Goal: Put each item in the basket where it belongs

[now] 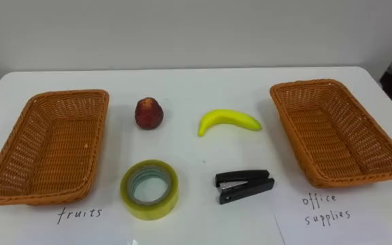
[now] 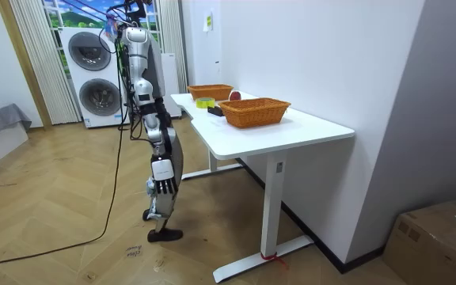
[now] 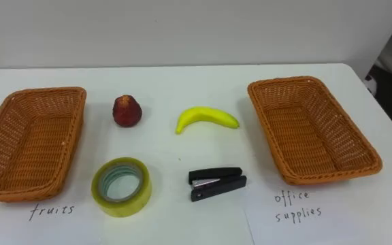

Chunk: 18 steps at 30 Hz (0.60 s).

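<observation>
The robot is standing at the long side of the white table (image 1: pixel 203 82), with two stacked washing machines (image 2: pixel 93 75) behind it. Its right hand (image 2: pixel 162 187) is hanging low beside its leg in the room view. The fingers seem to be pointing down, loose and holding nothing, though the hand is small there. On the table, the left basket (image 1: pixel 46 146) and the right basket (image 1: pixel 339 133) are both lying empty, well apart. Between them the red apple (image 1: pixel 148 113) and the banana (image 1: pixel 229 120) are lying on the far row. The roll of tape (image 1: pixel 148 206) and the black stapler (image 1: pixel 245 186) are lying nearer to the robot. None of the four is touching another.
</observation>
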{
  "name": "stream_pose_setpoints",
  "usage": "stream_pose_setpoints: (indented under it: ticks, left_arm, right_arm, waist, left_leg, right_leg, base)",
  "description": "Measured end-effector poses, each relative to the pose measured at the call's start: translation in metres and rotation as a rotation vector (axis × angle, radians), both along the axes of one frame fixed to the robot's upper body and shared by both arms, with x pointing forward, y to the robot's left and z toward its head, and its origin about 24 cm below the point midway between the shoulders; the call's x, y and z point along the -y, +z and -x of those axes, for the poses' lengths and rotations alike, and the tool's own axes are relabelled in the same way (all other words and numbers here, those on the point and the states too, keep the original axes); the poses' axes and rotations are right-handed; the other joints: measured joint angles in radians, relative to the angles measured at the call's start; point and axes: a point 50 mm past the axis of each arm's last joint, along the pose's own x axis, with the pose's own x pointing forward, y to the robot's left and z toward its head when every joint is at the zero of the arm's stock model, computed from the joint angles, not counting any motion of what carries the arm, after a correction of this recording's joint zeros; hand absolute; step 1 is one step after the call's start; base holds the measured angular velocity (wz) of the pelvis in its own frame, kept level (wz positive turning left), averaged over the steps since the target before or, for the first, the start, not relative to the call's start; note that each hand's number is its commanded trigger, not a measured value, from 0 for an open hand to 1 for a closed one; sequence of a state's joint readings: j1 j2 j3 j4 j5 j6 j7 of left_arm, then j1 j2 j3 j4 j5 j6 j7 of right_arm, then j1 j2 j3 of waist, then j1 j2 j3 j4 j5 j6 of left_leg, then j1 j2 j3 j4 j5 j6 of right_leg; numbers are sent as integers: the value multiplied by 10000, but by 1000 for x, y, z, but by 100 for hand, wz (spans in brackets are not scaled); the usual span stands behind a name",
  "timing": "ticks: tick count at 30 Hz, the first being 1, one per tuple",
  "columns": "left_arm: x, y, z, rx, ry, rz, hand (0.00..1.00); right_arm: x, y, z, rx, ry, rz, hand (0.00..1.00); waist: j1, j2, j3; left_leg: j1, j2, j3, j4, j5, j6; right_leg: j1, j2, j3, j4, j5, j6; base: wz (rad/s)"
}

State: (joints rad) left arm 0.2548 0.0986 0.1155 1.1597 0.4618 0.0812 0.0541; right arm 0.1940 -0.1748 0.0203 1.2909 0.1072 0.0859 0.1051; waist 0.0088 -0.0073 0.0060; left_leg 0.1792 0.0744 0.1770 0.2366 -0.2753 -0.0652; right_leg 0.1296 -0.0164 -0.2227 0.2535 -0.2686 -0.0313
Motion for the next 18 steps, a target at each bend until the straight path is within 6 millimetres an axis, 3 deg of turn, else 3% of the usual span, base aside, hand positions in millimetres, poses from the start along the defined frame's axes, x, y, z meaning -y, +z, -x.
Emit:
stream_pose_setpoints:
  ticks: [18]
  left_arm:
    - [-2, 1, -9, 445, -95, -280, 0]
  right_arm:
    - [1, 0, -1, 44, -92, 312, 0]
  waist:
    - [-40, 37, 12]
  left_leg:
    - [36, -2, 63, -16, 0, 0]
  right_leg:
    - [-1, 8, 152, 44, -1, 0]
  base:
    - [-1]
